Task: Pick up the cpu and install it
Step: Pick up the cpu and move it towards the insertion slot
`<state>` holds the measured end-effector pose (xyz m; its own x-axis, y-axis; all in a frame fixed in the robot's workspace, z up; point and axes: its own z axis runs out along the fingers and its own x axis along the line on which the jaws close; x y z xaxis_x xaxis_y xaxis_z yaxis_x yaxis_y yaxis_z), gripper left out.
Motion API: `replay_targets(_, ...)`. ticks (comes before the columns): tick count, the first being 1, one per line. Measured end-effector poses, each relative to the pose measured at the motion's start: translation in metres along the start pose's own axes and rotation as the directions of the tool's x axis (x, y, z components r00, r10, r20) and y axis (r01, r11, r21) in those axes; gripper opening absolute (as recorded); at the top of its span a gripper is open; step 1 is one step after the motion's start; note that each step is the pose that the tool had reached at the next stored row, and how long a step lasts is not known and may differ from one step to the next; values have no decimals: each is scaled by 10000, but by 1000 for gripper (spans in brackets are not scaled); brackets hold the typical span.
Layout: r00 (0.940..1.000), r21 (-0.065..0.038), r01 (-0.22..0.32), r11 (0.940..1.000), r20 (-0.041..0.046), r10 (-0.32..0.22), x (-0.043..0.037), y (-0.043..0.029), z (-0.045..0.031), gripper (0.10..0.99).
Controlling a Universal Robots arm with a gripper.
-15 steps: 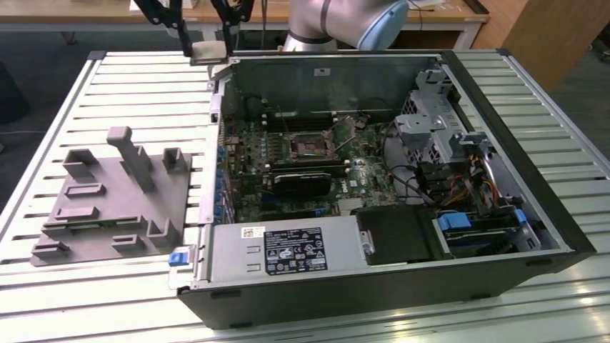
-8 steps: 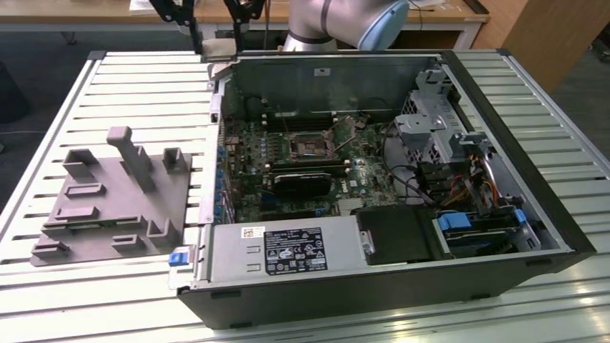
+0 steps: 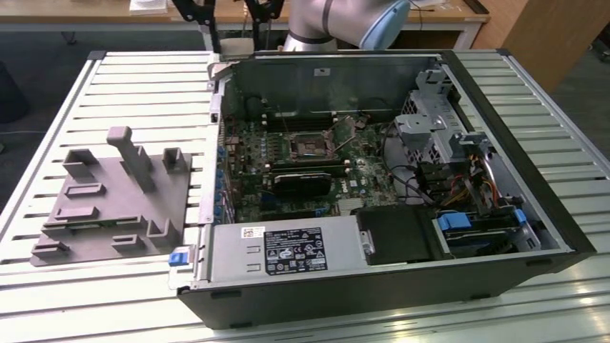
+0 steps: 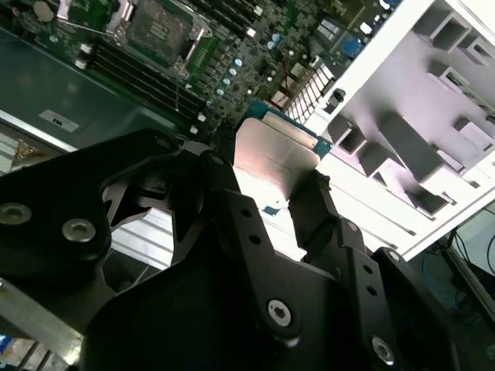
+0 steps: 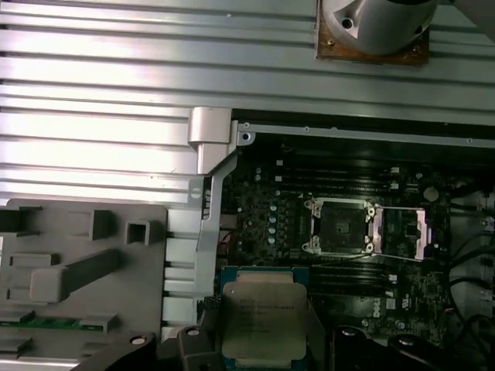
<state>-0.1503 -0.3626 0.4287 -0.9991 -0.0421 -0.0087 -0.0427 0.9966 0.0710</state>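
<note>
Pincer (image 4: pixel 263 174) and cpu (image 4: pixel 277 143) are joined: in the second wrist view two black fingers (image 4: pixel 309 212) press on opposite edges of the small square chip, which shows a dull silver face and a pale rim along its far edge. The first wrist view shows the same clamp, with the cpu (image 5: pixel 263 313) sitting between the pincer's (image 5: pixel 263 352) dark arms, its metal lid toward the camera and a blue-green border around it. There the chip is held in the air in front of the motherboard (image 5: pixel 263 201), near the wall of the open computer case (image 3: pixel 381 293). It is apart from the socket (image 5: pixel 339 226), which lies bare on the board with its hinged metal frame (image 5: pixel 402 232) swung open to one side. In the exterior view the case lies on its side on a slatted metal counter (image 3: pixel 143 93). The square socket (image 3: pixel 310 148) sits near the middle of the green board, with a black card (image 3: pixel 303 182) just beside it toward the camera and a grey power supply (image 3: pixel 286 250) nearer still. A grey tray (image 3: pixel 143 214) with upright posts and pockets rests on the counter at the exterior view's left, just beside the case wall. The robot arm (image 3: pixel 333 18) rises behind the case at the back of the counter.
</note>
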Motion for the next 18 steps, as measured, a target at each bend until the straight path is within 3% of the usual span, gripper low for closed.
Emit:
replay_targets(7,10000,1,1,10000,-1,-1,-218,56,15,529)
replay_targets(18,10000,0,2,10000,0,-2,-545,67,27,529)
